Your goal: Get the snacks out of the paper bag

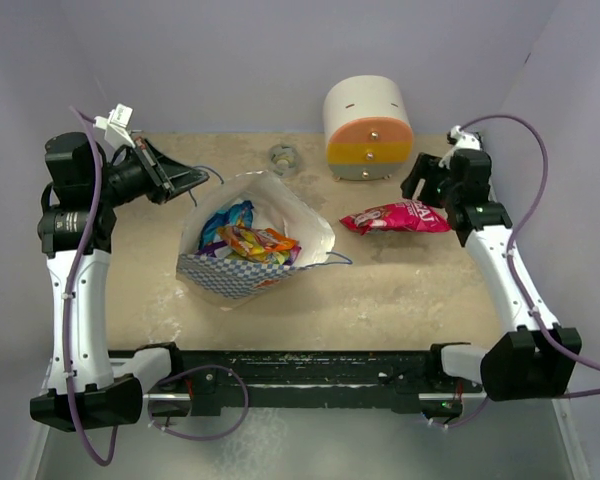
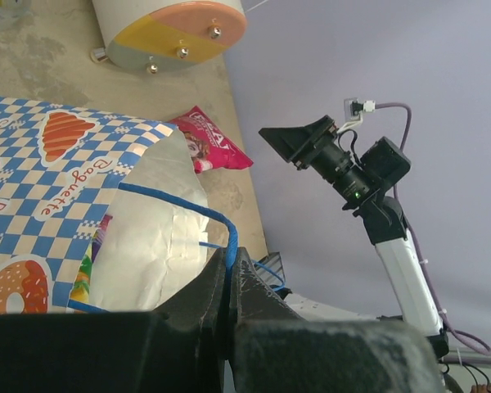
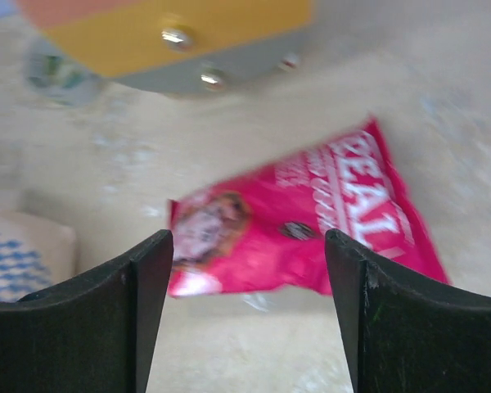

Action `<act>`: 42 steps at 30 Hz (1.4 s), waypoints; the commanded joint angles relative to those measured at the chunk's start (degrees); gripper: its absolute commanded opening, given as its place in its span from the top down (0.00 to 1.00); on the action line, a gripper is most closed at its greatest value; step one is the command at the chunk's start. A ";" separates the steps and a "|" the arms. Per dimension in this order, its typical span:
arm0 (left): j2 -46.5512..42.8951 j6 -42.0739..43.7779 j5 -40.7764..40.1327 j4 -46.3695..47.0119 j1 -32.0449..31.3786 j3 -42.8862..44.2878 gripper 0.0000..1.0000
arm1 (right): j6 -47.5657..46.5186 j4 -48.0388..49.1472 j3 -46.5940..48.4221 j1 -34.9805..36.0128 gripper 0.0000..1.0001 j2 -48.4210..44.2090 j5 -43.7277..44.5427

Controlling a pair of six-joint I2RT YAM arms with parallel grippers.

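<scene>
The paper bag, blue-and-white checkered with a cream lining, stands open mid-table with several bright snack packets inside. My left gripper is at the bag's far left rim, shut on a thin blue cord handle; the bag's checkered side fills the left part of the left wrist view. A pink snack packet lies on the table right of the bag. My right gripper is open and empty well above it; the packet shows between and beyond the spread fingers, blurred.
A rounded cream-orange-yellow drawer box stands at the back, just behind the pink packet. A small clear tape roll lies left of the box. The bag's second blue handle hangs out on its right side.
</scene>
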 commanded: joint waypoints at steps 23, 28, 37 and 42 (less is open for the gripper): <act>-0.17 4.88 -4.06 0.66 -0.41 7.85 1.00 | 0.15 4.60 -15.22 3.66 0.21 2.62 -12.60; 1.17 11.33 -5.91 -0.59 -0.41 11.56 1.00 | -0.77 -0.32 -5.90 9.53 0.19 -0.77 -15.79; 1.88 17.39 -9.51 3.87 -0.41 13.89 1.00 | 3.72 2.21 -1.60 24.39 0.20 5.90 -17.32; 4.59 21.19 -12.73 4.17 -0.32 19.94 1.00 | 4.82 2.54 1.51 31.03 0.23 9.72 -17.97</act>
